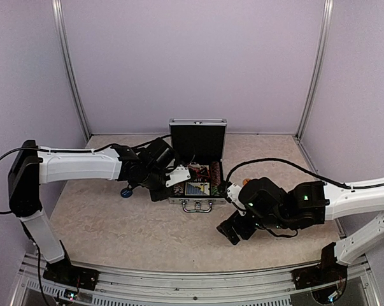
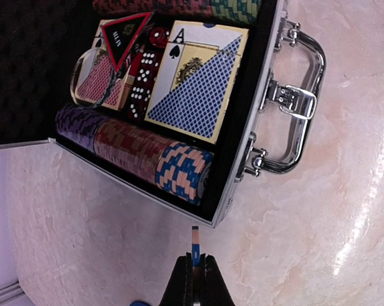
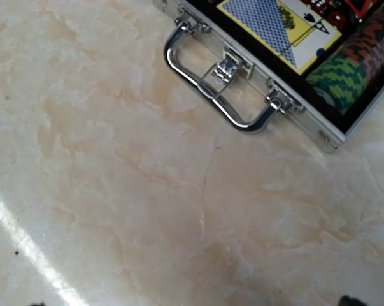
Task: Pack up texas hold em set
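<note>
So the left gripper (image 2: 195, 271) is pinching a single chip (image 2: 195, 239) edge-on beside the open case (image 1: 198, 141) mid-table, I'm guessing to slot it into the chip row (image 2: 137, 153), while the right gripper (image 1: 232, 232) hangs spread wide nearby.

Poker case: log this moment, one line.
case open, lid upright | left gripper shut on striped chip, just outside case | right gripper open, empty, over table near handle
</note>
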Tool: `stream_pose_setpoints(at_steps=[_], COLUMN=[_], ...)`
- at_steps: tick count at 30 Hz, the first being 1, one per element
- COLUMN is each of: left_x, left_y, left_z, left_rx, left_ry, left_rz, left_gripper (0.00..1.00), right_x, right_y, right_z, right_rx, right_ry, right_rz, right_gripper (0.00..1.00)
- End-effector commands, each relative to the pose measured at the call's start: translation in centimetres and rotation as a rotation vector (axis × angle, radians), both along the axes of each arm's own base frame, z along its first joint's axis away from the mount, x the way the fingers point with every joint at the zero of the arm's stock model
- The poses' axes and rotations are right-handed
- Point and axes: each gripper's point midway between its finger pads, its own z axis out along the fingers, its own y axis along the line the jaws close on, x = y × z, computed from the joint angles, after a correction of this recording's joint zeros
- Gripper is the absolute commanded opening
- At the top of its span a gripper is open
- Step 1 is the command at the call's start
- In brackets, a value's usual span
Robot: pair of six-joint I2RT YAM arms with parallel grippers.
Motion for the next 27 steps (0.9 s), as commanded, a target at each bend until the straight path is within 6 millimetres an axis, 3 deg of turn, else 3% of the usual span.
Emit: stream_pose_setpoints(at_steps=[1, 11, 27], left_x=[0.2, 0.8, 1.1], left_y=[-1.5, -3.2, -4.2], left_z=[0.3, -0.6, -2.3], left_rx=[0.027, 0.056, 0.08], left_ry=[-0.024, -0.025, -0.003], left_rz=[-0.126, -0.206, -0.242], left_gripper=[0.0, 0.0, 0.0], right_x=[0.1, 0.0, 0.0], right_y=[-0.6, -1.1, -1.2], right_z=[-0.1, -0.3, -0.6], right_rx=[-0.004, -0.006, -0.022], right_ry=[-0.003, 0.002, 0.008], right_rz=[-0.017, -0.023, -0.028], right_gripper=[1.0, 1.0, 1.0])
